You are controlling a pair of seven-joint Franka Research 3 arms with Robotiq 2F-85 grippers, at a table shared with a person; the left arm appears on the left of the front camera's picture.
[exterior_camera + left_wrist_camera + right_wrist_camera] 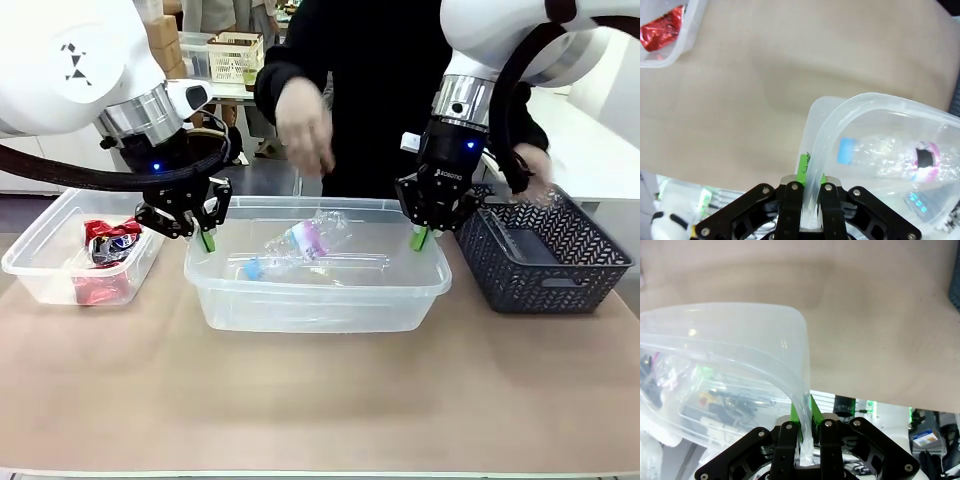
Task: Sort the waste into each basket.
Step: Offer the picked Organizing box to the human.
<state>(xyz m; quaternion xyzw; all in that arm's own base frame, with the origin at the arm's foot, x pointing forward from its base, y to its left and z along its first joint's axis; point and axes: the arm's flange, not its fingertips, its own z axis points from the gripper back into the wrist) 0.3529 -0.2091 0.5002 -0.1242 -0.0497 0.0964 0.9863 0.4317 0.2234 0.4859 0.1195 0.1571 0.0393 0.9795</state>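
I am looking at the middle tub (320, 295), the big clear one, and I use it as my landmark. My left gripper (205, 238) is clamped on the tub's short rim at its left end, and my right gripper (421, 237) is clamped on the short rim at its right end. In both wrist views the rolled rim runs right between the green pads (803, 168), so each gripper is pinching plastic, not waste. The tub's long side runs from one gripper to the other, so I think any lift or slide must be done by both arms together and level, or the tub could twist. Inside the tub lies the bottle with the pink label (300, 243), on its side, its blue cap (253, 268) pointing toward the left gripper's end. That puts it a bit nearer my left gripper than my right. Left of the middle tub sits the other tub (40, 275) with crumpled red wrappers (108, 258) in it. Right of the middle tub is the dark slotted basket (560, 268). Behind the middle tub a person's hand (303, 125) hangs in the air.
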